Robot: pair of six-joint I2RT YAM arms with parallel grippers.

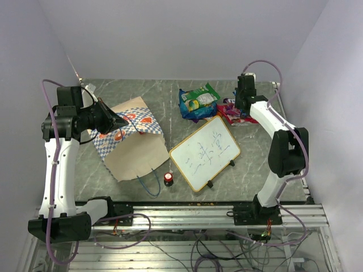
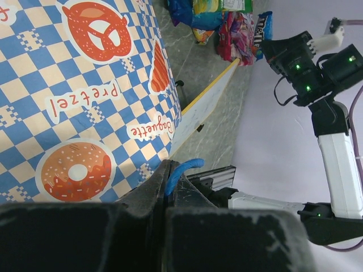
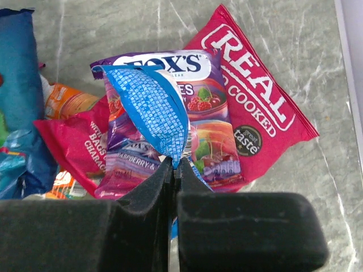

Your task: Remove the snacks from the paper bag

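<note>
The paper bag (image 1: 131, 148) lies on the left of the table, its checkered band (image 2: 74, 96) filling the upper left of the left wrist view. My left gripper (image 1: 116, 120) is shut on the bag's blue cord handle (image 2: 180, 170) at the bag's far end. My right gripper (image 1: 245, 97) is shut on a blue foil packet (image 3: 152, 110) and holds it just over a purple-pink packet (image 3: 210, 122) and a red-pink packet (image 3: 258, 107). A green and blue packet pile (image 1: 197, 102) lies at the back middle of the table.
A wood-framed whiteboard (image 1: 205, 153) lies right of the bag. A small red-topped black knob (image 1: 168, 178) sits by the bag's near corner. The bag's other blue cord handle (image 1: 148, 184) loops toward the front edge.
</note>
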